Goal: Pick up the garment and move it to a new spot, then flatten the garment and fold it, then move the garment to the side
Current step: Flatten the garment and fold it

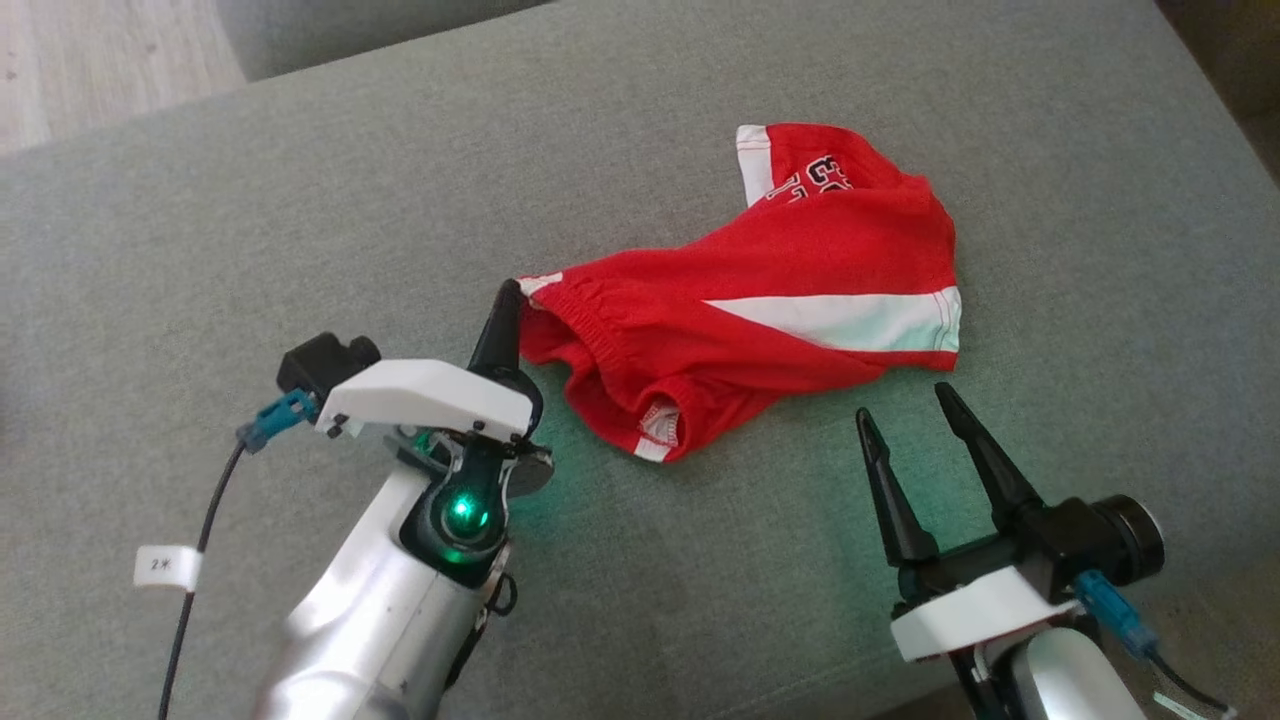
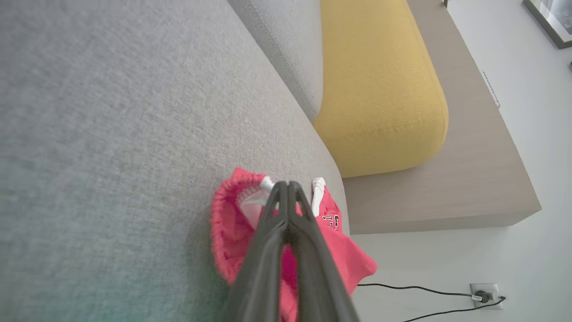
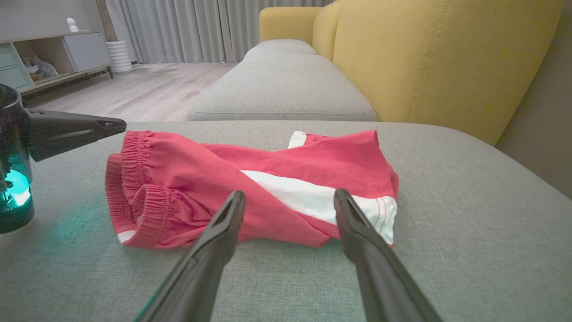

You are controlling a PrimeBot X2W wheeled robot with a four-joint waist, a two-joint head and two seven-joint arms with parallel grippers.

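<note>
Lying crumpled on the grey sofa seat (image 1: 300, 200), the red garment (image 1: 800, 260) shows its white stripe upward. My left pincer (image 1: 508, 300) is clenched tight with its tips touching the garment's elastic waistband corner, though from these angles I cannot quite tell whether cloth is caught between them. My right pincer (image 1: 902, 402) hangs released, fingers spread wide, just beside the garment's striped hem on the side nearest me.

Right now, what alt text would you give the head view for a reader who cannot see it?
Crumpled red shorts with white stripes lie on a grey cushion. The left gripper is shut at their waistband corner; the right gripper is open, near them but not touching.
</note>
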